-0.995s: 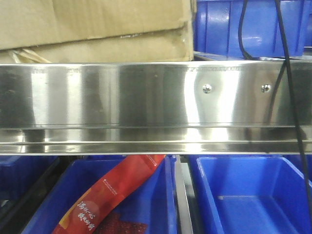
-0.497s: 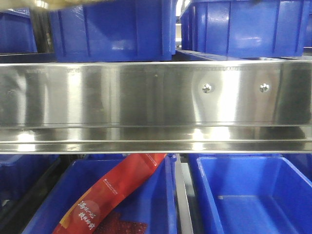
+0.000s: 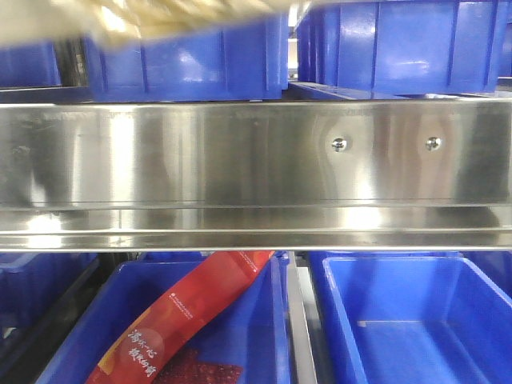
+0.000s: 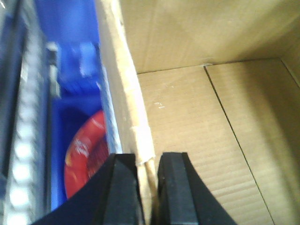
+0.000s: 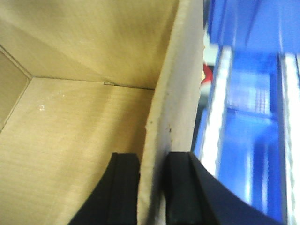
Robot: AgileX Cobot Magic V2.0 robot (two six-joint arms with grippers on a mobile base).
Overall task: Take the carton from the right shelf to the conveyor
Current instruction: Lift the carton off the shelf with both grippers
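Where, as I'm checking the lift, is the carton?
The carton hangs between the left gripper and right gripper, each pinching a side wall; in the front view its blurred edge shows top left, above a blue bin.

The carton (image 4: 197, 117) is an open-topped box of plain brown corrugated cardboard. Its bare floor shows a seam between two bottom flaps. The left gripper (image 4: 149, 183) pinches one upright side wall at its top edge, one finger inside and one outside. The right gripper (image 5: 152, 187) clamps the opposite wall in the same way. In the front view the carton is only a blurred tan band along the upper left. The right shelf (image 3: 240, 232) lies below that band, its shiny steel front rail (image 3: 200, 160) running level with two round screw heads (image 3: 340, 144). Blue bins (image 3: 400, 48) stand above and below the rail.
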